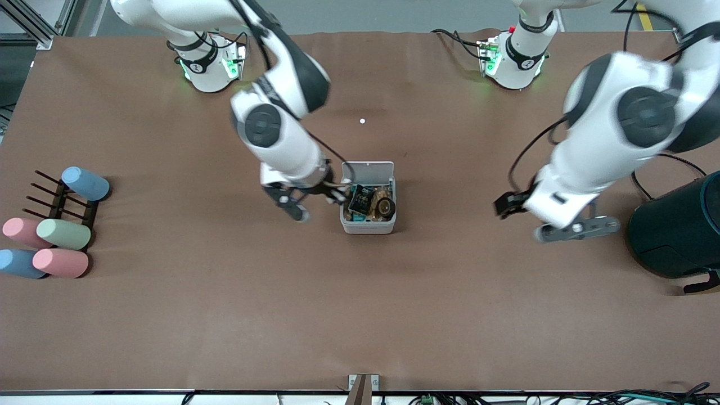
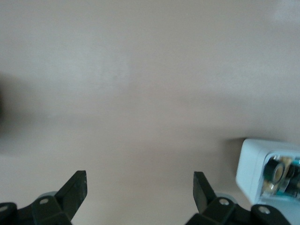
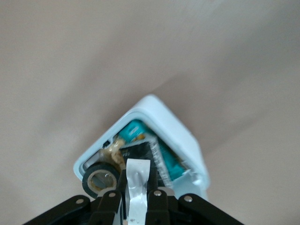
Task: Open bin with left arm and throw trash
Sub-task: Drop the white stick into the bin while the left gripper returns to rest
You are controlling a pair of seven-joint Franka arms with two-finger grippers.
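The bin (image 1: 368, 226) is a small white box in the middle of the table, open at the top. In it lie a black packet (image 1: 361, 200) and a dark tape ring (image 1: 386, 208). My right gripper (image 1: 339, 195) is at the bin's rim on the right arm's side. It is shut on a white paper strip (image 3: 138, 180) over the open bin (image 3: 185, 140), beside the tape ring (image 3: 99, 180) and the packet (image 3: 138, 151). My left gripper (image 1: 579, 229) is open and empty over bare table between the bin and a dark cylinder; its view shows the bin's corner (image 2: 251, 164).
A large dark teal cylinder (image 1: 675, 230) stands at the left arm's end of the table. Several pastel cylinders (image 1: 62, 233) lie on and beside a dark rack (image 1: 56, 199) at the right arm's end. A tiny white dot (image 1: 362, 121) lies farther from the front camera than the bin.
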